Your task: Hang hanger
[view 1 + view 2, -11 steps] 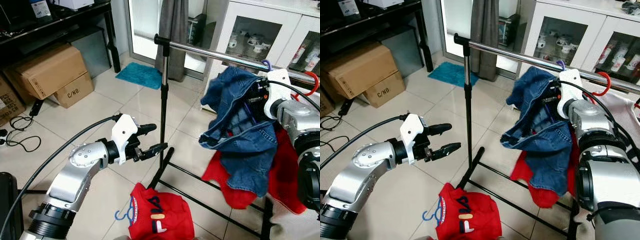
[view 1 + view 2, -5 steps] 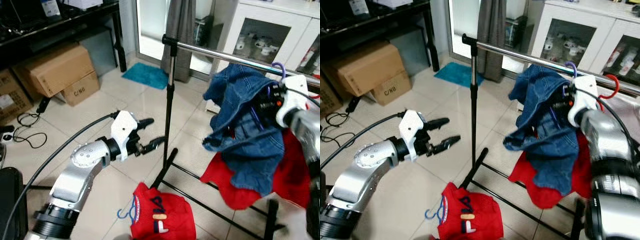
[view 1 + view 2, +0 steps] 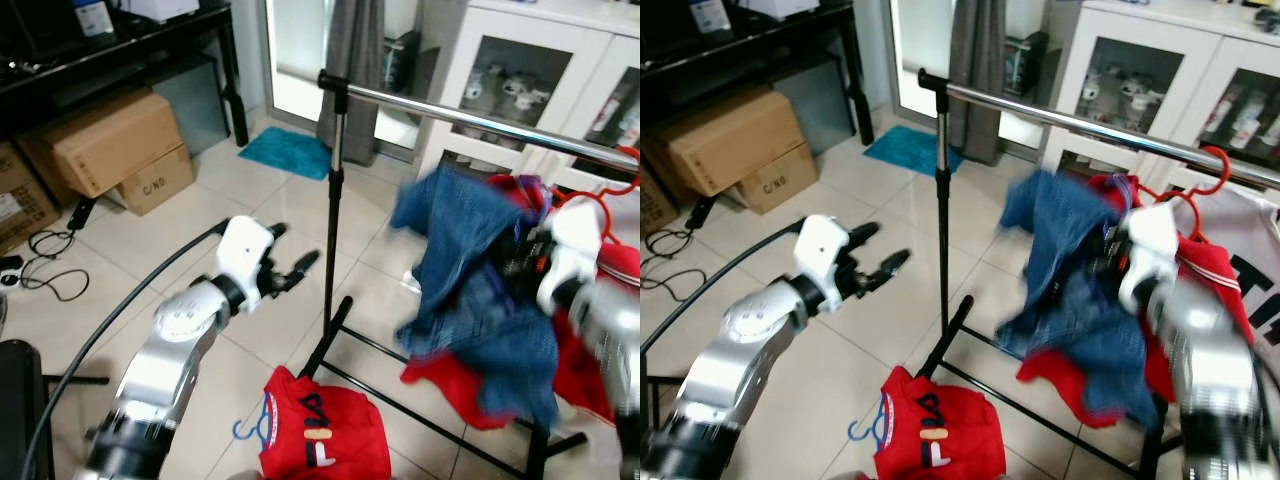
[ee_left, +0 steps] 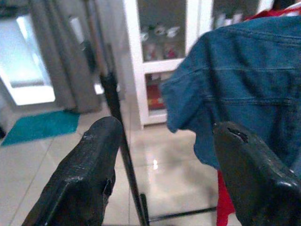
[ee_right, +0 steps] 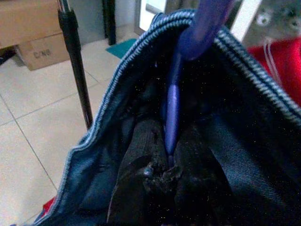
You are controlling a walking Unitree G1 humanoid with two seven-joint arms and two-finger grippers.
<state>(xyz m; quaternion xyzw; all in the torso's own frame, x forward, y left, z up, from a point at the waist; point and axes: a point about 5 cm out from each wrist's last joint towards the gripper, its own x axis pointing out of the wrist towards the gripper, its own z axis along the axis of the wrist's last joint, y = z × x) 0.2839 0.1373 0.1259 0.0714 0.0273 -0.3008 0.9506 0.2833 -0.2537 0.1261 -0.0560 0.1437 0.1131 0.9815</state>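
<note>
A blue denim jacket [image 3: 470, 260] hangs on a purple hanger [image 5: 176, 94], and my right gripper [image 5: 160, 172] is shut on the hanger's stem inside the collar. The jacket sits just below the chrome rail [image 3: 450, 115] of a black garment rack, in front of a red garment [image 3: 1200, 270] on a red hanger [image 3: 615, 185]. The picture is blurred around this arm. My left gripper [image 3: 292, 248] stands open and holds nothing, a little left of the rack's upright pole [image 3: 330, 230]. In the left wrist view its fingers [image 4: 80, 179] frame the pole and the jacket.
On the floor by the rack's base [image 3: 420, 370] lies a red FILA shirt [image 3: 320, 435] on a blue hanger [image 3: 250, 430]. Cardboard boxes [image 3: 100, 145] and cables [image 3: 40, 270] are at the left. A teal mat [image 3: 297, 153] and a white glass-door cabinet [image 3: 520, 70] stand behind the rail.
My right arm has dropped with the jacket and hanger, so the collar now sits lower under the rail. The left gripper has moved slightly and stays open. The camera has shifted a little.
</note>
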